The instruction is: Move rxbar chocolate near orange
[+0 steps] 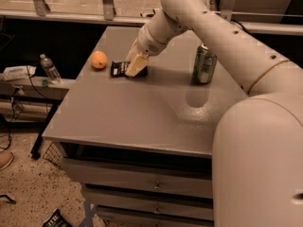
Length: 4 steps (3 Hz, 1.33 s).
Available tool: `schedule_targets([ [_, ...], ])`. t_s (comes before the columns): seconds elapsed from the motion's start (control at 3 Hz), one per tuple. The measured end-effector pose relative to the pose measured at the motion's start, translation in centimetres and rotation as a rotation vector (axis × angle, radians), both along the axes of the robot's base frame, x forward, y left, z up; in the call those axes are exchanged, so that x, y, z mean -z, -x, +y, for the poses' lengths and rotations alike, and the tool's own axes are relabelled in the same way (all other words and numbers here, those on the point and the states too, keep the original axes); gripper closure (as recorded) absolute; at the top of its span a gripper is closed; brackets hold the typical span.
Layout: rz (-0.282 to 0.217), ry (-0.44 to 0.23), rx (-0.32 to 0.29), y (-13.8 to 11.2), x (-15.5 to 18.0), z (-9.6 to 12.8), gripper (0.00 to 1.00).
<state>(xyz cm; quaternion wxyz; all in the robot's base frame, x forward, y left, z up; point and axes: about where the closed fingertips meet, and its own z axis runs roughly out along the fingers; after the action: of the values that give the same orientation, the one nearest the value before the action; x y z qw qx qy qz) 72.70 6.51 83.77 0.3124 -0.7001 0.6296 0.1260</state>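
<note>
- A grey table (142,122) fills the middle of the view, seen from above and from its front edge, with drawers (142,183) beneath it.
- A thick, cream-coloured robot arm (227,37) comes in from the lower right and reaches across the table toward its far left part.
- The gripper (136,66) at the end of the arm is down at the table surface and angled downward. It sits over the right part of the bar (118,69).
- Whether the gripper is open, closed or clamped on the bar cannot be told from this angle.
- The bar is a flat black wrapper lying on the table in the far left area. Its left end is in plain sight; its right end shows past the gripper.
- The orange (98,59) rests on the table just left of the bar, near it, with a small strip of bare table between them.
- A green can (204,64) stands upright on the right side of the table, well apart from the bar and the gripper.
- A clear bottle (49,69) stands upright on a lower surface to the left of the table.
</note>
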Motion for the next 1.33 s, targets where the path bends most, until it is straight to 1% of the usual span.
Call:
schedule_targets([
  [0.33,0.000,0.000,0.000,-0.01,-0.09,0.03,0.82],
  [0.67,0.000,0.000,-0.001,0.00,-0.13,0.04,0.57],
  [1.33,0.001,0.000,-0.001,0.00,-0.12,0.05,0.12],
])
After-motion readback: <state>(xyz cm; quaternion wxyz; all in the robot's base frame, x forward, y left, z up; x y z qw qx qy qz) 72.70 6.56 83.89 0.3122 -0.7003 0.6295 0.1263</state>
